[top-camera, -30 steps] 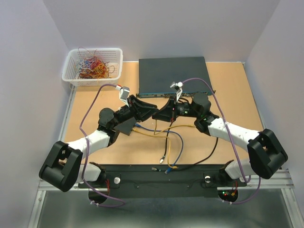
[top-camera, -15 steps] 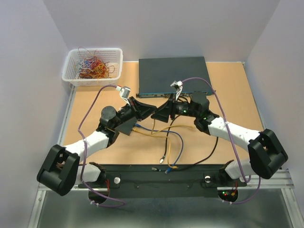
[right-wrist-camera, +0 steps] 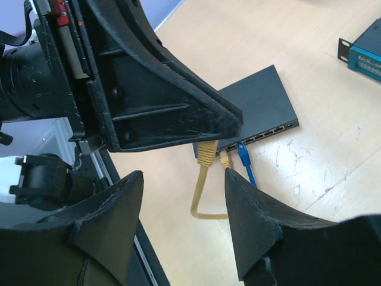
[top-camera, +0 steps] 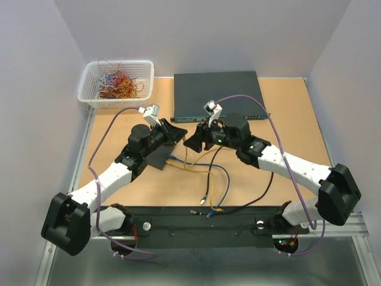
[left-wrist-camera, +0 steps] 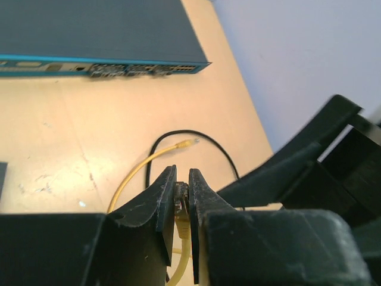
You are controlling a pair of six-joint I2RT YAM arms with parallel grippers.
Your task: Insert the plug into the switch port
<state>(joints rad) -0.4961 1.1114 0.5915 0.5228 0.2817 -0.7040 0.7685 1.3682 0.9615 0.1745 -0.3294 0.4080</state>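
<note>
We see the left gripper pressed together on a yellow plug, pinching it by its sides near the fingertips. Its yellow cable trails down and loops away across the table. In the right wrist view the held plug points nose up, just above and near the small black box. A row of sockets runs along the box's near edge. A blue plug and a second yellow plug already sit in two of them. The held plug is not yet in a socket. The right gripper is spread wide and holds nothing, close beside the left one.

We judge the plug light, hard and smooth, with a thin latch that could snap. Its cable looks limp yet springy and may twist it. The best hold is on the flat sides, behind the nose, leaving the front free.
</note>
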